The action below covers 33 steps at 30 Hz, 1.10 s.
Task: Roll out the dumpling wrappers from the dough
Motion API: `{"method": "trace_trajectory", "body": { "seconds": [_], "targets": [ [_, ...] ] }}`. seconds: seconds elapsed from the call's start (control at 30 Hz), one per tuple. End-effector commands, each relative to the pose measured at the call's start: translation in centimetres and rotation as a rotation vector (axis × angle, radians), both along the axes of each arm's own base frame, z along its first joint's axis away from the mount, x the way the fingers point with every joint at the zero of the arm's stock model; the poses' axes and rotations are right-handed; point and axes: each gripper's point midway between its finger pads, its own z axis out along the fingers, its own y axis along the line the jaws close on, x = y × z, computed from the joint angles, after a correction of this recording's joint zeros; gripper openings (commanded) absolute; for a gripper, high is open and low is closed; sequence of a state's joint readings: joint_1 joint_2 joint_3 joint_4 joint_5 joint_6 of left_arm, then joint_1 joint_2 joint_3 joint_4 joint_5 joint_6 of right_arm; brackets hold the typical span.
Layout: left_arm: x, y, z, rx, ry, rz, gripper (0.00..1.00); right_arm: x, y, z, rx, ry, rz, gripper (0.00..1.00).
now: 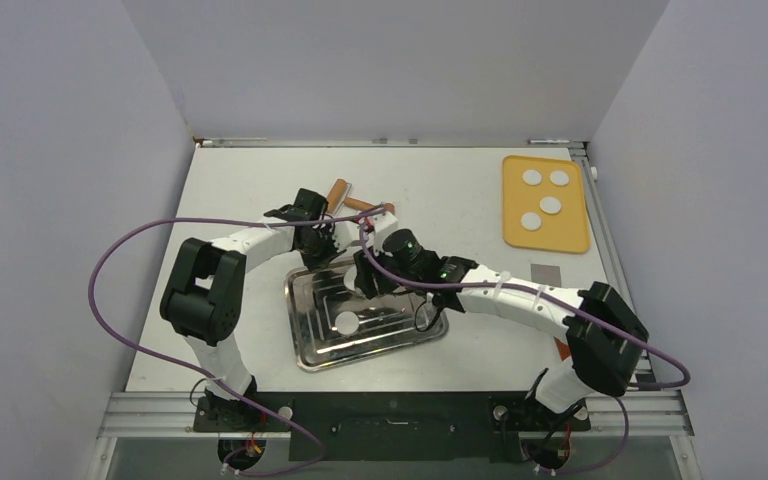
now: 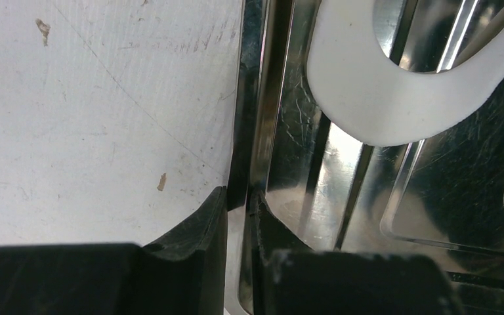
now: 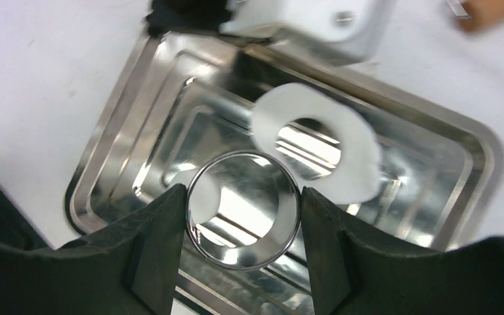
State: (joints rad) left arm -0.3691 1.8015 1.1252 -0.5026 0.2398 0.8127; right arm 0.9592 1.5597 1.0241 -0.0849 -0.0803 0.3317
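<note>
Both arms bend inward. The left gripper is clenched on the tray rim. The right gripper grasps a ring cutter with one dumpling wrapper just beneath it. More dumpling wrappers lie well off to its right.

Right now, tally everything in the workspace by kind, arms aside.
wrappers: 5 (four on the mat, one in the tray)
dough sheet: 1
tray: 1
mat: 1
ring cutter: 1
rolling pin: 1
flat grey-bladed tool: 1
Total: 11
</note>
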Motion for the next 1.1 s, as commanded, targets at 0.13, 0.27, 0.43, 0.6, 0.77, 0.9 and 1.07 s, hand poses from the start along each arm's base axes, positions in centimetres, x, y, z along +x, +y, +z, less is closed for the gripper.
{"method": "trace_trajectory", "body": {
  "seconds": [0.13,0.27,0.43,0.6,0.77,0.9,1.07],
  "targets": [
    [0.0,0.4,0.1,0.007,0.016,0.012,0.00,7.9,-12.9,1.6,-0.142,-0.123,-0.566,0.09],
    [0.2,0.5,0.0,0.018,0.009,0.005,0.00,7.8,-13.0,-2.1,-0.114,-0.034,-0.573,0.09],
    [1.2,0.4,0.4,0.031,-0.012,-0.014,0.00,6.8,-11.9,-4.8,-0.044,0.032,-0.560,0.09],
    [2.2,0.0,0.7,0.032,-0.023,-0.022,0.00,6.7,-11.6,-5.4,-0.062,0.032,-0.572,0.09],
    [2.4,-0.3,0.7,0.032,-0.028,-0.029,0.00,6.5,-10.9,-6.1,-0.130,0.007,-0.579,0.09],
    [2.5,-0.4,0.5,0.036,-0.029,-0.031,0.00,6.6,-11.0,-6.6,-0.205,-0.010,-0.594,0.08],
    [2.6,-0.6,0.5,0.036,-0.032,-0.036,0.00,6.3,-10.8,-7.6,-0.263,-0.004,-0.578,0.23]
  ]
}}
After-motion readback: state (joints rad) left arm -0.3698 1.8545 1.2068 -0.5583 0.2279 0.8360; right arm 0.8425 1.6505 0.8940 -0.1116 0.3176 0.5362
